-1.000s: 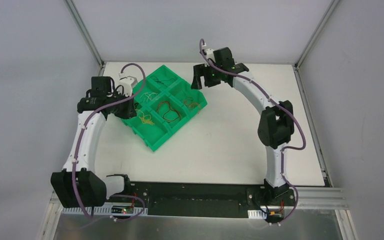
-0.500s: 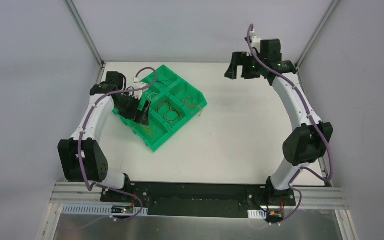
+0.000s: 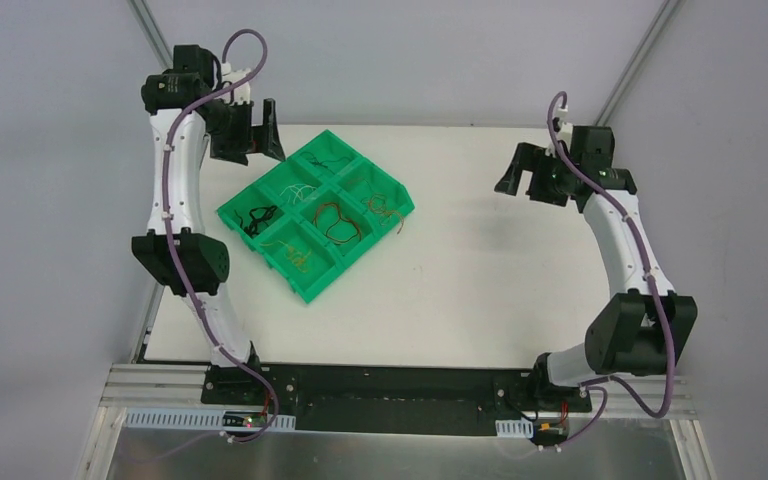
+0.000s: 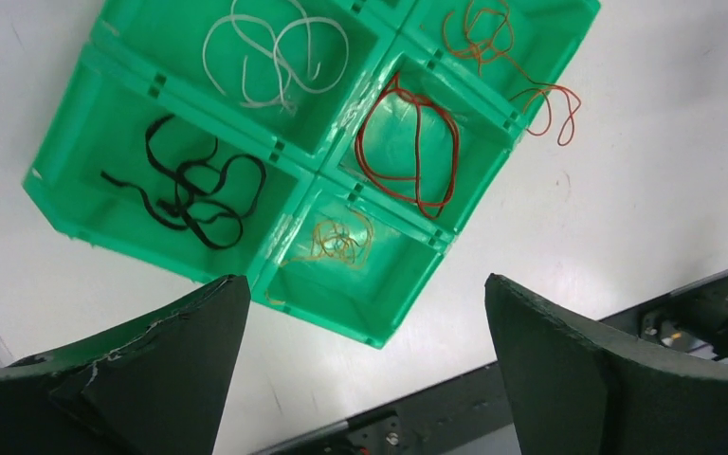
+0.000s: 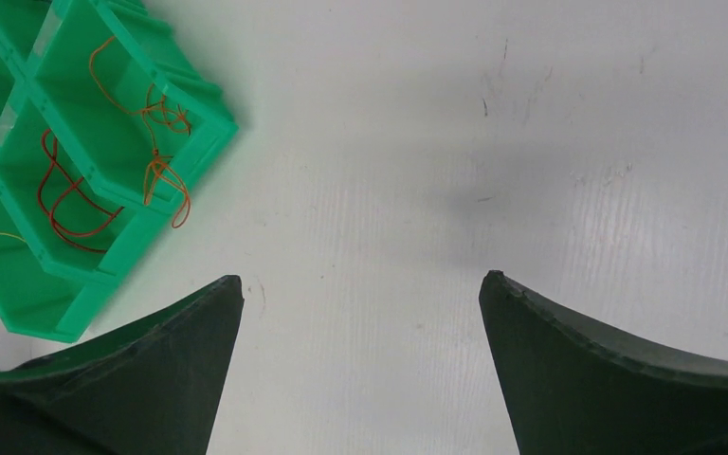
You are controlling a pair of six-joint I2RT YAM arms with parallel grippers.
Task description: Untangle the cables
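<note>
Lying in compartments of a green plastic divided tray (image 3: 360,255) left of centre, thin coloured cables (image 4: 417,142), left gripper (image 3: 255,130) seen at the tray's upper left, jaws apart, right gripper (image 3: 522,175) well apart at right, jaws likewise spread.

The hand (image 4: 362,282), spread wide, hangs over a green tray (image 4: 95,104) holding separate black, white, red, orange and yellow cables (image 4: 192,194).
</note>
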